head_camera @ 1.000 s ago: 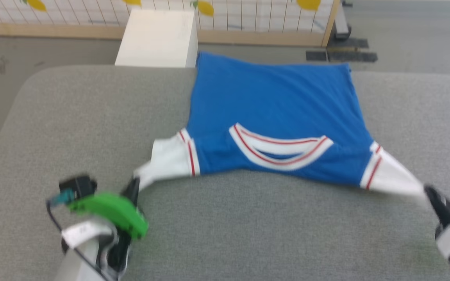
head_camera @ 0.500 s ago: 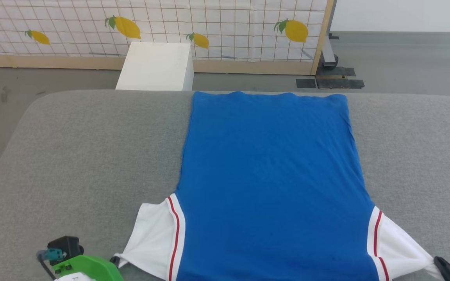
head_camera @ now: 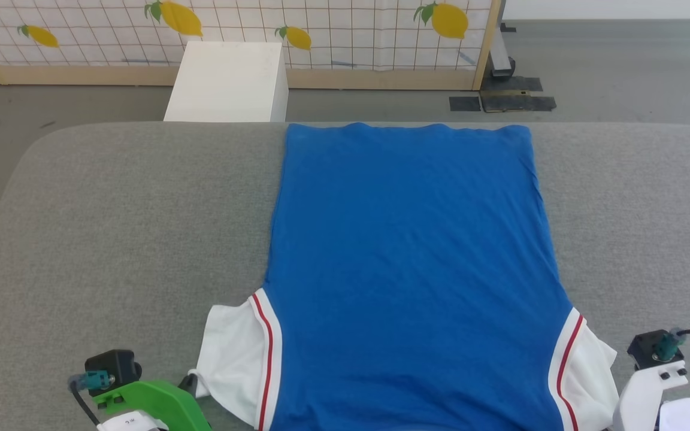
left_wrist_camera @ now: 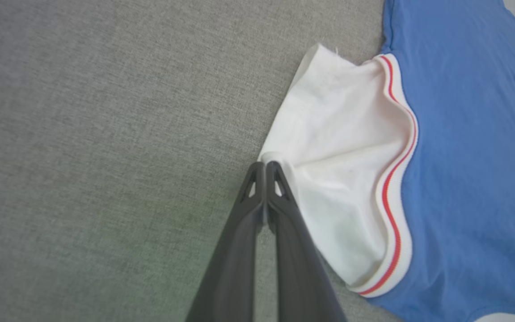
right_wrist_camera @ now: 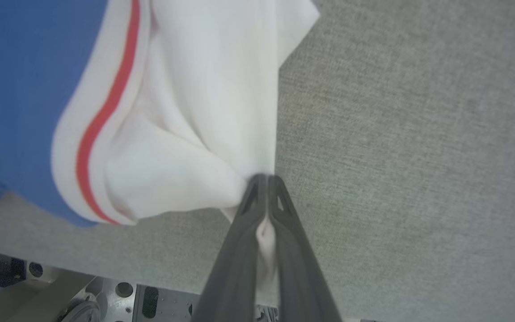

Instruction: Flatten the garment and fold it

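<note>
And there it is: the garment (head_camera: 411,269) lies spread on the grey surface (head_camera: 111,239), plain blue side up. Its hem runs along the far edge just to the right of the white box (head_camera: 225,81), with the shoulders at the end away from that box. The left gripper (left_wrist_camera: 265,166) has its fingers closed tight on the outer corner of the left sleeve (left_wrist_camera: 347,170). The right gripper (right_wrist_camera: 266,179) is pinched shut on the right sleeve (right_wrist_camera: 204,112), a tuck of white cloth showing between the fingers. By my reading the flattening is all but finished: the body is smooth, with only light ripples down the side farther from the box. Both sleeves sag in soft folds, though, and want smoothing. The folding itself hasn't begun, with not one layer turned over. Now look back a second: the shirt was bunched short with its collar showing. Half a second ago it was already drawn out long, both sleeves stretched to taut points. Since then the pull has eased. The right sleeve has slumped back towards the body and the right wrist has come in beside it, and the left sleeve has loosened a little too. The box sits slightly differently in the head view, which is the camera shifting, not the box.
</note>
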Tool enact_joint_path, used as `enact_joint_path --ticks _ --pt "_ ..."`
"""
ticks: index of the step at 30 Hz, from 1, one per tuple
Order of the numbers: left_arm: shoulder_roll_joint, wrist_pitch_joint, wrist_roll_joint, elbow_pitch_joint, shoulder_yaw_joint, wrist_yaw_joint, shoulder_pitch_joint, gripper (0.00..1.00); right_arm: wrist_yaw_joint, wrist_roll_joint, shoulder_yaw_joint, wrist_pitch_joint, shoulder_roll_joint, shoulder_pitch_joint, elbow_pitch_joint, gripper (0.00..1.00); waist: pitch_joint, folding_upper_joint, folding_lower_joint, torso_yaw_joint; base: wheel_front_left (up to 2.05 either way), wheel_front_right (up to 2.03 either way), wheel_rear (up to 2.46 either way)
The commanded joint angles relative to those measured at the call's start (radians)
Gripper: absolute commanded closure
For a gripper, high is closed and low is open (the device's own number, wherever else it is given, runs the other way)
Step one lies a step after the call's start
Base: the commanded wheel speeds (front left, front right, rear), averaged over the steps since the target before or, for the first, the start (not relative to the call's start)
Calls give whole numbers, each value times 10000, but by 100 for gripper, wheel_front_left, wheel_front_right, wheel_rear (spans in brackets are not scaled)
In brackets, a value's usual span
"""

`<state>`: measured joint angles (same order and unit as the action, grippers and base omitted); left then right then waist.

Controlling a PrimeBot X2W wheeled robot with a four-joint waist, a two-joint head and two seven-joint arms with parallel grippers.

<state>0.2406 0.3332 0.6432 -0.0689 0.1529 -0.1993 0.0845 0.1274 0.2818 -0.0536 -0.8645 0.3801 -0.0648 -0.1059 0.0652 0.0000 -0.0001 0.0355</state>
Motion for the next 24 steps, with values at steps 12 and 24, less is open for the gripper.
enact_joint_path --ticks 12,24 --pt "-94 -180 -53 383 4 -201 170 100 33 1353 1165 343 -69 33 843 0 -91 0 1 -139 0 0 0" --pt "-83 -468 -57 983 -73 -262 271 100 33 2371 4525 1880 -2188 1444 3374 0 120 0 1 -164 0 0 0"
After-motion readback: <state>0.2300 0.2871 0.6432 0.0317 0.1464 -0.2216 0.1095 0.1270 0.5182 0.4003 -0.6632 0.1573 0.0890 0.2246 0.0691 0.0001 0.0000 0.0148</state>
